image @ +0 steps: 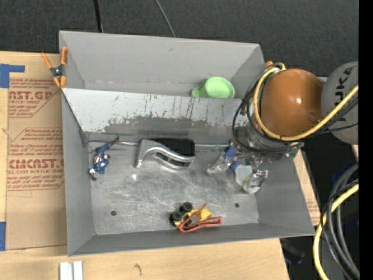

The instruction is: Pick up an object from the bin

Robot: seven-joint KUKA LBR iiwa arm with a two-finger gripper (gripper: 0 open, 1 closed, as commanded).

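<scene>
My gripper [252,169] is low at the bin's right side, under the arm's orange dome. Directly at it lies a small clear plastic piece with blue bits [224,162], touching or just left of the gripper. A pale, slightly green scrap [254,181] shows right beneath the gripper; whether it is held is hidden. A silver and black hand tool [166,152] lies mid-bin, to the gripper's left.
A green rounded thing [214,88] rests against the back wall. At the far left of the floor sits a small blue and silver item [99,160]. Near the front wall lies a yellow, black and orange toy [193,216]. Bare floor spans the middle.
</scene>
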